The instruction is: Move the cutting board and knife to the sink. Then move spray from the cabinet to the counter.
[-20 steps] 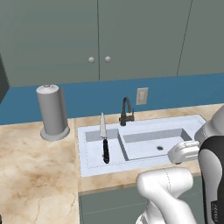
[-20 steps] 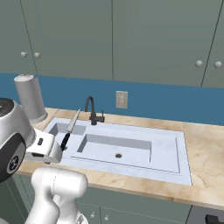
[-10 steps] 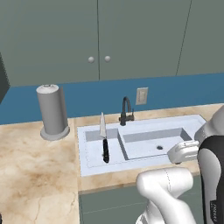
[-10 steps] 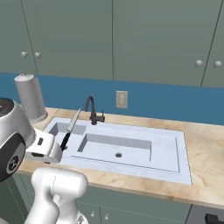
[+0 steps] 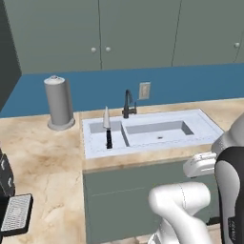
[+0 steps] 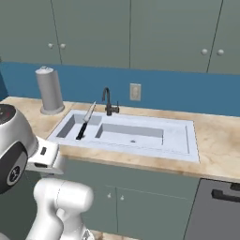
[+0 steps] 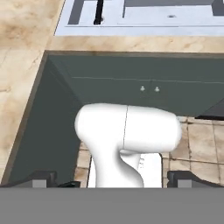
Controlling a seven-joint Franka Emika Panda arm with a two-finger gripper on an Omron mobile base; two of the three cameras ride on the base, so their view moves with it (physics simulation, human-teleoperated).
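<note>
Fingers (image 7: 43,178) are spread wide with nothing between them, pointed down at the white robot base and tiled floor. The knife (image 5: 107,128) is seen lying in the sink (image 5: 200,119), far ahead of the fingertips, so the spray step is probably next. No spray or cutting board can be made out. The upper cabinet doors (image 5: 100,33), well above the fingers, should be approached squarely, knob lined up between the tips first.

Kitchen: sink (image 5: 202,125), counter (image 5: 43,152), cabinets (image 5: 100,33).
</note>
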